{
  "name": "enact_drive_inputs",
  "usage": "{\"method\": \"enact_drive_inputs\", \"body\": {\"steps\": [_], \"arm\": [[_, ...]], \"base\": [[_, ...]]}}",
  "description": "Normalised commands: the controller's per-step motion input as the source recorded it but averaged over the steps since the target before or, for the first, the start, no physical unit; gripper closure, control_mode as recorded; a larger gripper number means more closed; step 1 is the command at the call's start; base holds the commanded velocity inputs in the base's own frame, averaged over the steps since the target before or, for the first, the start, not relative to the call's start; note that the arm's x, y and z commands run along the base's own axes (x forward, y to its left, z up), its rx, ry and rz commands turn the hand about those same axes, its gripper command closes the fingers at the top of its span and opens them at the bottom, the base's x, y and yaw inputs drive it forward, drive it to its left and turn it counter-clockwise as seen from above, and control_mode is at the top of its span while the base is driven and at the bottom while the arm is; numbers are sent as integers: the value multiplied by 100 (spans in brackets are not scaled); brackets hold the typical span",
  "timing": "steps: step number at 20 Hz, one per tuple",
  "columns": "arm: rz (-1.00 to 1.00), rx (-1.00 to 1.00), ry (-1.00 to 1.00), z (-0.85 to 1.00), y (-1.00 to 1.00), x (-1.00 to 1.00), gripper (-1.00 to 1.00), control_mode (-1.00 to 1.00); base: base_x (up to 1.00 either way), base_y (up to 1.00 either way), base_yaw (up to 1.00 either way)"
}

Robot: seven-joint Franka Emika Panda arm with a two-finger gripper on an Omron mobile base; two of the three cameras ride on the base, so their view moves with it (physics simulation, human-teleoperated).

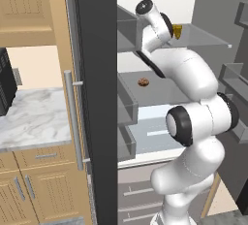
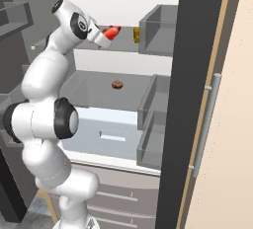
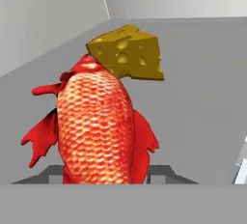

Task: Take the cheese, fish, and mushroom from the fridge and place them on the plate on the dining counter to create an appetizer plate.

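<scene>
The fridge [image 1: 97, 98] stands open and my arm reaches onto its upper shelf. The red-orange fish [image 3: 94, 121] sits between my gripper's [image 3: 108, 175] two fingertips [image 3: 54, 174], one on each side of its body. The fish hides the inner faces of the fingers, so contact is unclear. The yellow cheese [image 3: 129, 55] wedge lies just behind the fish on the same shelf, also seen as cheese [image 1: 178, 31] and cheese [image 2: 136, 34]. The fish [image 2: 112, 32] is at the end of my hand. The brown mushroom [image 1: 143, 81] rests on the shelf below, apart from the arm. The plate and dining counter are out of view.
Grey door bins [image 2: 158, 30] line the open fridge door [image 2: 197, 75] on the right. A pale drawer [image 2: 111, 134] sits under the mushroom shelf. A marble wall counter [image 1: 34, 117] with wood cabinets stands left of the fridge. The shelf's back wall is well behind the cheese.
</scene>
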Motion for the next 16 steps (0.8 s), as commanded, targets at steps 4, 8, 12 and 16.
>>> {"method": "enact_drive_inputs", "body": {"steps": [4, 8, 12, 16], "arm": [[0, 0, 21, 4, 0, -87, 100, -100], [0, 0, 13, 0, 0, -90, 100, -100], [0, 0, 1, -15, -10, -82, 100, -100], [1, 0, -6, -44, -2, -69, 100, -100]], "base": [[0, 0, 0], [0, 0, 0], [0, 0, 0], [0, 0, 0]]}}
